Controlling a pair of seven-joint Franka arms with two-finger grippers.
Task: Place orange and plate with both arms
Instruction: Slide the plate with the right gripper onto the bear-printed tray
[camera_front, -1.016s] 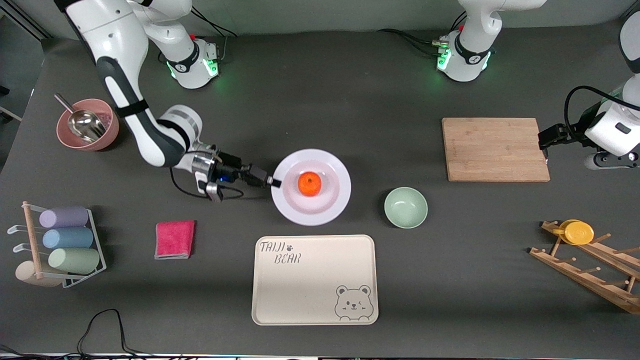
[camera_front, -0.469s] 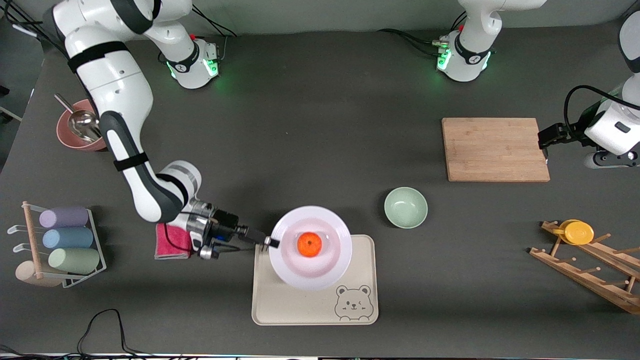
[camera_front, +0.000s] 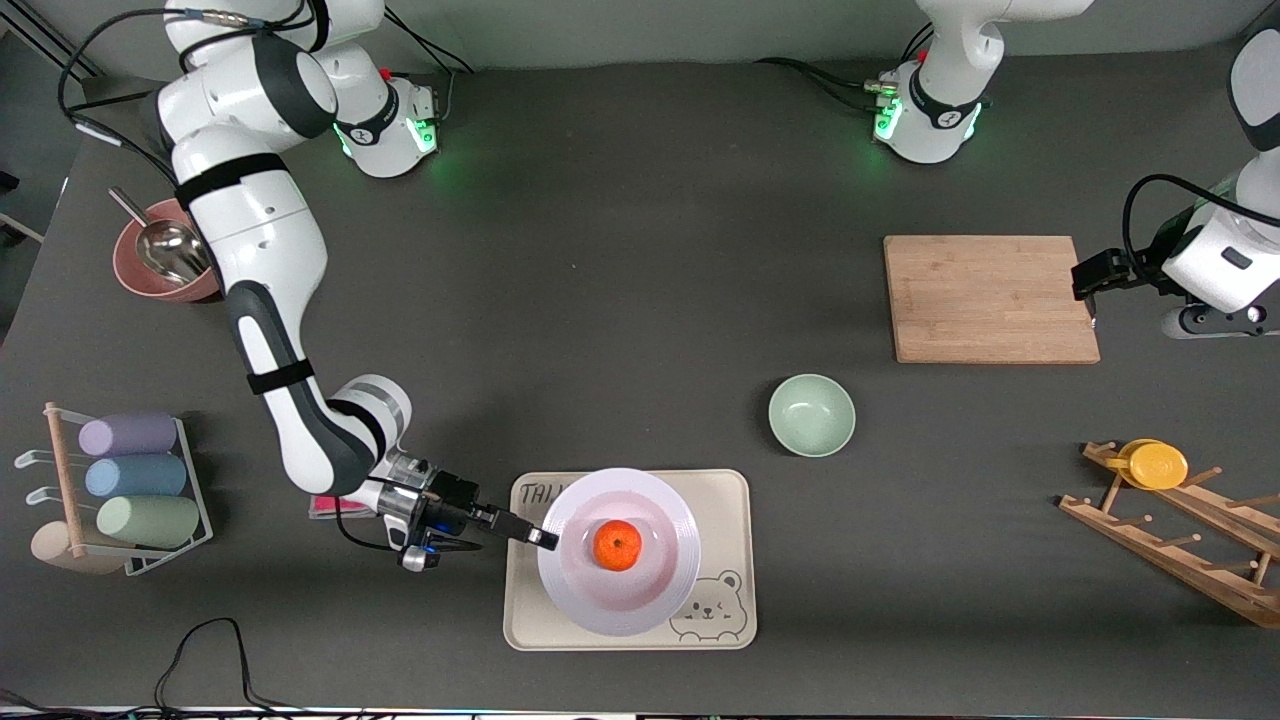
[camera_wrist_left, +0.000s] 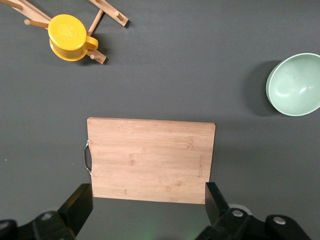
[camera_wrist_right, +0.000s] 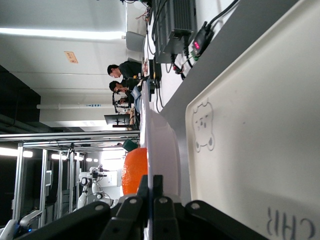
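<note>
Nearest the front camera, the right claw (camera_front: 545, 539) is clamped on the rim of the round lavender-white plate (camera_front: 660, 590) over the cream rectangular bear tray (camera_front: 730, 620); the small orange fruit (camera_front: 618, 546) sits on the plate. Farther off, the left claw (camera_wrist_left: 147, 202) hangs open over the bamboo cutting board (camera_front: 990, 298).

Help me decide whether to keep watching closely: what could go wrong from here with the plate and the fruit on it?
The right gripper pinches only the plate's rim edge, so the plate could tip or slip over the bear tray. The orange sits loose in the plate and might roll off if it tilts. The left gripper waits open above the cutting board, too far to help.
</note>
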